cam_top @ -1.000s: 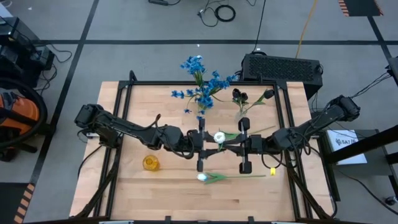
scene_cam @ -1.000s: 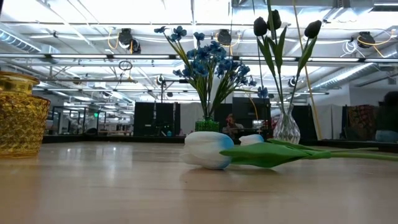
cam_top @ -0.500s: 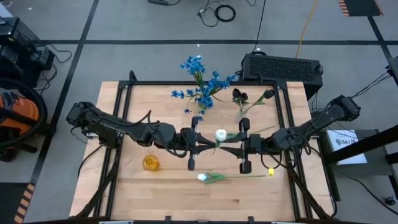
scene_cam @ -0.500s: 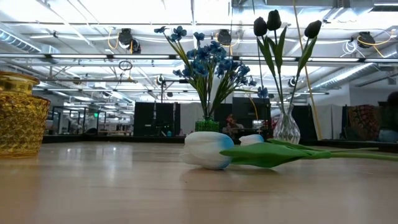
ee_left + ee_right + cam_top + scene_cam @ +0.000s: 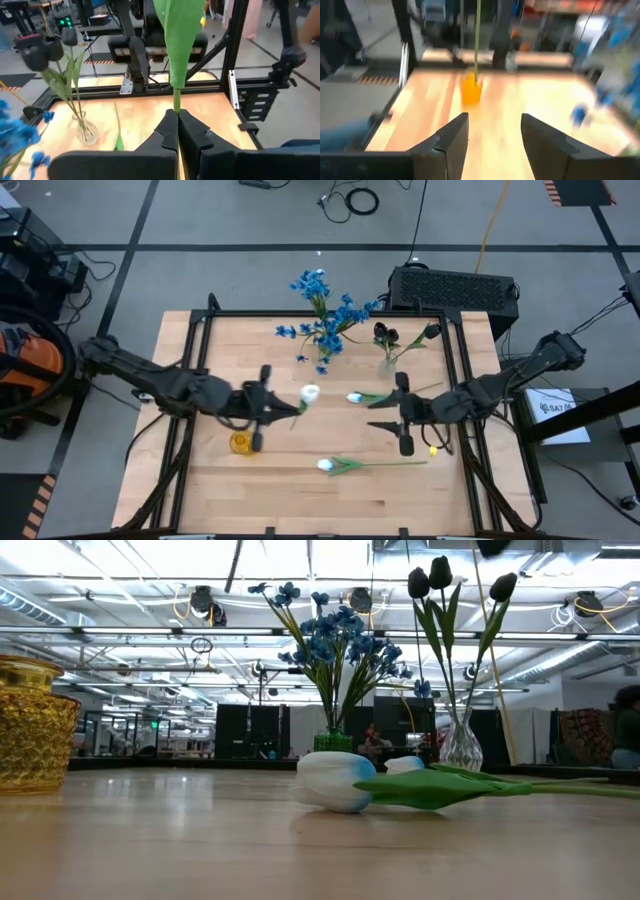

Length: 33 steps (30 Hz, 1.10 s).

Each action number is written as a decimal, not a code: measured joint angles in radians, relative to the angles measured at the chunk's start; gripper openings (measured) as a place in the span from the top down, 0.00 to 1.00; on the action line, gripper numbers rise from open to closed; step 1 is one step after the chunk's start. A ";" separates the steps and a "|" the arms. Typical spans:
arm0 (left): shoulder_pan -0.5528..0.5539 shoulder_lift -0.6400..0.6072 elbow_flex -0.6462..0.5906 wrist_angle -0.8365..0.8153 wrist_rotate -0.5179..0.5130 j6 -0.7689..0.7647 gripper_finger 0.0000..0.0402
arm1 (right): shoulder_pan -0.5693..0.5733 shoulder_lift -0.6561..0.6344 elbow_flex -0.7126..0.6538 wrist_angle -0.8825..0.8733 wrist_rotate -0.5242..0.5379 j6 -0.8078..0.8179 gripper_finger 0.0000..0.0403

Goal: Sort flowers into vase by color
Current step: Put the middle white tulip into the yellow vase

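Note:
My left gripper (image 5: 270,408) is at the table's middle left, shut on a white tulip whose bloom (image 5: 309,393) shows to its right. A yellow vase (image 5: 242,442) stands just near of it. My right gripper (image 5: 392,418) is open at the middle right, nothing between its fingers (image 5: 454,137). Two more white tulips lie on their sides on the table, one (image 5: 355,396) mid-table, one (image 5: 328,466) nearer the front. Blue flowers (image 5: 325,320) stand in a green vase, dark tulips (image 5: 385,335) in a clear vase (image 5: 461,745). My left gripper pinches the white tulip's thin green stem (image 5: 176,102) between its two shut fingers (image 5: 190,135), just below a broad green leaf (image 5: 180,40). The fingers come from the table's left. The tulip is lifted clear of the table, its bloom beyond the fingertips.
A black frame (image 5: 460,350) rims the wooden table. A black box (image 5: 452,288) sits beyond the far right corner. Bare wood lies along the front edge (image 5: 300,500) and at the far left.
My left gripper has shut on the white tulip's stem and carried it toward the table's left edge, near the yellow vase. My right gripper has opened, let the stem go and drawn back a little toward the right. The two tulips lying on the table have stayed put.

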 joint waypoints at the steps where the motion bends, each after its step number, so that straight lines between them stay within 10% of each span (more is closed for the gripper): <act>1: -0.018 -0.029 -0.024 0.002 -0.014 -0.006 1.00 | 0.000 0.002 0.000 -0.047 -0.032 0.036 0.58; 18: -0.386 -0.309 -0.322 0.105 -0.456 -0.075 1.00 | 0.111 0.412 0.000 -0.143 -0.163 0.288 0.61; 33: -0.512 -0.363 -0.345 -0.016 -0.613 -0.131 1.00 | 0.101 0.645 0.000 -0.079 -0.244 0.317 0.61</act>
